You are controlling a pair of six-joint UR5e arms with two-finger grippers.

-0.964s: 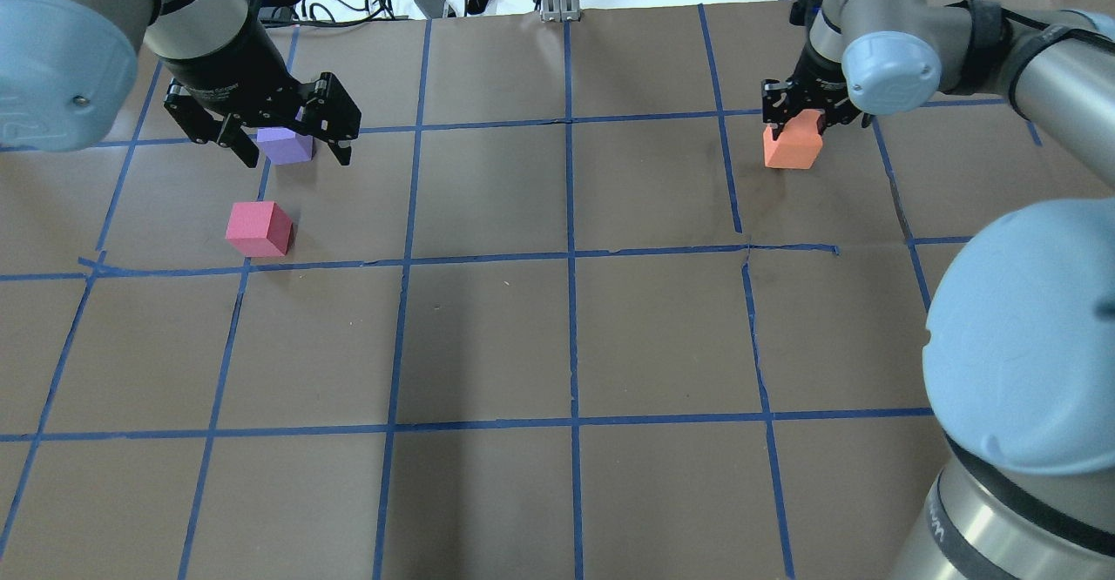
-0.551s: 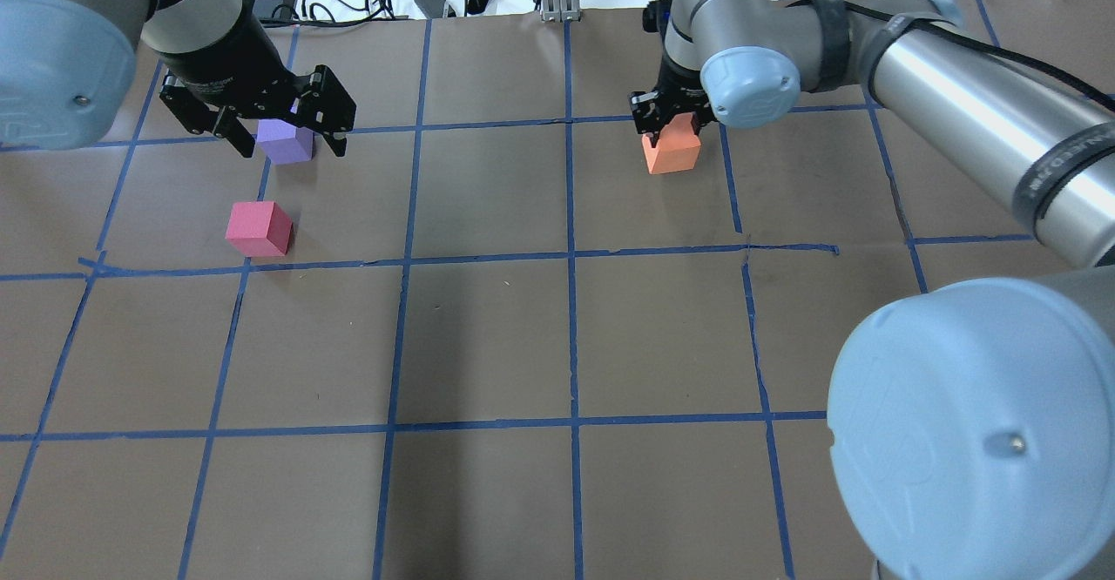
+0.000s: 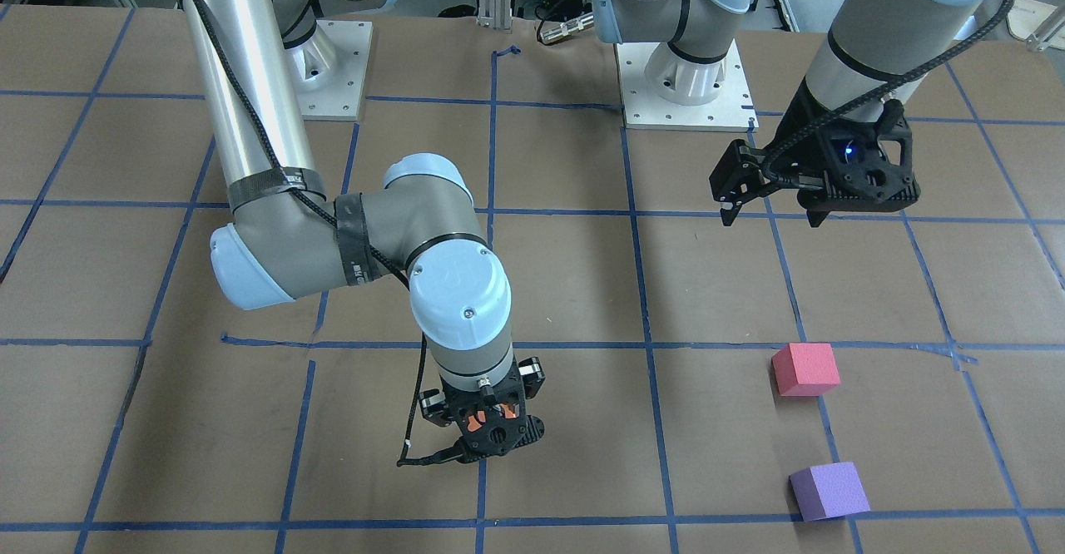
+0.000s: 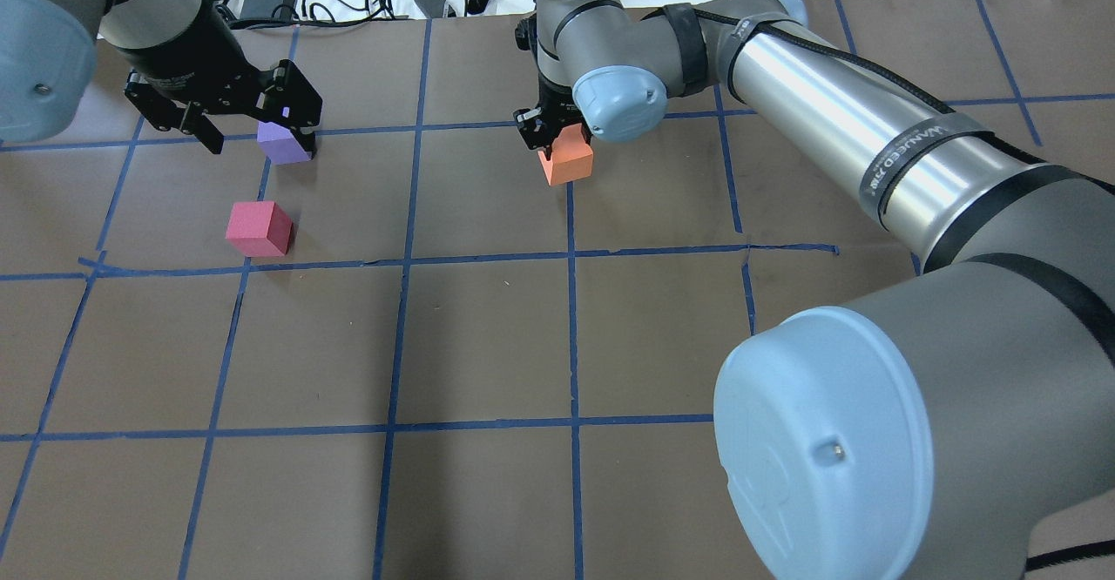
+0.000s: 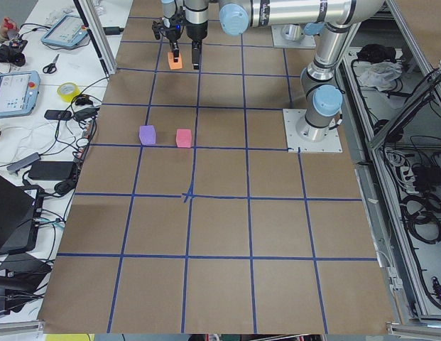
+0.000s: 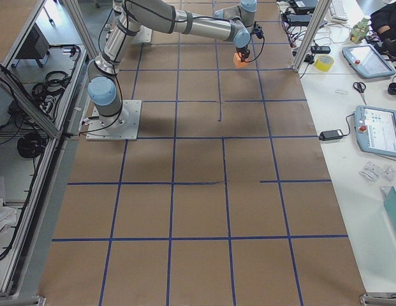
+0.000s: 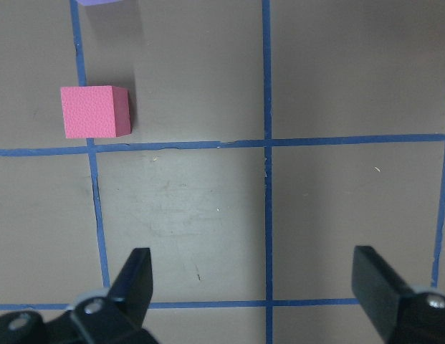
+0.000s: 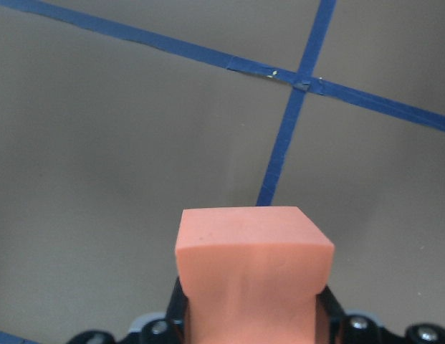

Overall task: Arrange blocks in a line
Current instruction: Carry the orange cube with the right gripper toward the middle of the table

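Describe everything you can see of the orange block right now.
The orange block is a small matte cube, foam by its look, plain on every visible face. The right claw is shut on it and pinches its sides in slightly; nothing else seems to touch it. It sits level, held well above the brown table, over a blue tape line, mid-table on the side far from the robot.
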